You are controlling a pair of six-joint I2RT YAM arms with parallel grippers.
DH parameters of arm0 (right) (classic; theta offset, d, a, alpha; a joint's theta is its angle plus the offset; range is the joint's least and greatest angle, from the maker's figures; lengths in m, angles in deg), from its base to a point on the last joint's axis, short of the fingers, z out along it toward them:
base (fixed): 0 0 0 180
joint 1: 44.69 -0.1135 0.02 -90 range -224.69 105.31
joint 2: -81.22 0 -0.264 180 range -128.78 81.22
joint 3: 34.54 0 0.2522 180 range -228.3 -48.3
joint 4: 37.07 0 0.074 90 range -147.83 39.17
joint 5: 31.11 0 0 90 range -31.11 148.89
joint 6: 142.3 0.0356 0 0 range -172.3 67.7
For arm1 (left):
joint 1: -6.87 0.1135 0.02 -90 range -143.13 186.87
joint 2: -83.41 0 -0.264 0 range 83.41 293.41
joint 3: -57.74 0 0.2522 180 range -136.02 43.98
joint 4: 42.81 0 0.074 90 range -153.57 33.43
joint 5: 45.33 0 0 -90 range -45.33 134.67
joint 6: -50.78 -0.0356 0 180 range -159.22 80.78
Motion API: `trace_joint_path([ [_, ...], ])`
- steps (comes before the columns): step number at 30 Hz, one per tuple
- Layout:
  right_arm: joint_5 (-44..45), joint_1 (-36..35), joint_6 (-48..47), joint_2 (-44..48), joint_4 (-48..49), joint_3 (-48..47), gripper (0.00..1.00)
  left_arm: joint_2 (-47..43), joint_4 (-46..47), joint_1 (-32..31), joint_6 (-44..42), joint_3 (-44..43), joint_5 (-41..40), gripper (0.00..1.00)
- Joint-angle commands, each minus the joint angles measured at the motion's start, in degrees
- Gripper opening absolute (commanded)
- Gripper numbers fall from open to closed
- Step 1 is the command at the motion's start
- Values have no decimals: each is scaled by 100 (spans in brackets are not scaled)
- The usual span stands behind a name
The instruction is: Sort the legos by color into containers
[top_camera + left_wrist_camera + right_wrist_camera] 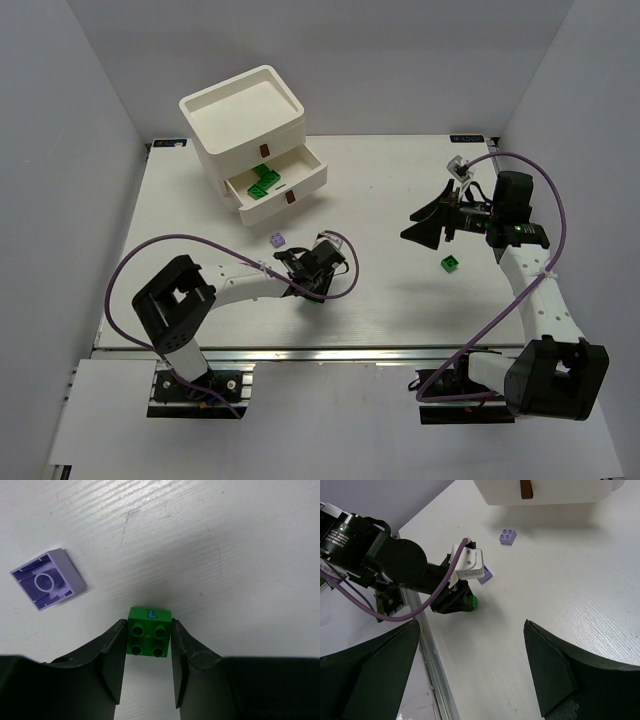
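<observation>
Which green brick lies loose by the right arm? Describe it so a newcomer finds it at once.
Find the right gripper, open over the right half of the table. Just nearer the arm bases, a small dark green brick lies alone on the white top. Unlike the green bricks in the open drawer or the other green brick clamped in the left gripper, nothing touches it.

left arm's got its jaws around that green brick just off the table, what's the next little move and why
Probably a further short lift straight up. In the left wrist view the jaws of the left gripper sit against both sides of the green brick, which is already just off the table, so the grasp looks made. Once clear, it could head for the open drawer, which already holds green bricks.
</observation>
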Motion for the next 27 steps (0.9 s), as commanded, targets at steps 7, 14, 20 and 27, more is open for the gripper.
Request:
trace_joint_path([
  [7,-17,24,-43,60,-52,46,85,-952,-320,180,-461,-1146,-997,8],
  [14,159,-20,-78,104,-8,90,40,-620,-829,856,-988,-2605,-2035,0],
  [20,264,-28,-96,165,1,99,26,66,-1023,1858,-1506,-3923,-2176,0],
  [27,308,-28,-87,157,36,117,27,1322,-1357,2624,-1709,-5180,-2167,0],
])
